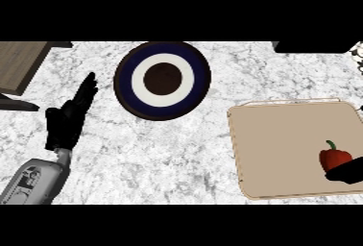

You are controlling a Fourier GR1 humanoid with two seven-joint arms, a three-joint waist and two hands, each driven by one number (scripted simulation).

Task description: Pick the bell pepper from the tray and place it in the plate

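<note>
Two hands show over the marble counter [177, 158], which fills the view and is the largest thing here. Next in size, the tan tray [284, 144] lies on the counter, well to the right of the left hand [69, 117] and under the right hand [347, 171]. The plate [162, 79], ringed dark blue and white with a brown centre, sits just beyond and to the right of the left hand's fingertips, apart from them and from the tray.

The left hand comes in on its grey forearm [34, 180] at the lower left; its fingers are straight and point up toward the far edge, and it has hold of nothing.

Only a dark part of the right hand shows at the right edge, on the tray's near right part. It touches or overlaps the lower side of the pepper [333, 157], and I cannot tell whether its fingers are curled round it.

The pepper, red with a green stem, is in the tray, just left of and beyond the right hand, well apart from the plate.
</note>
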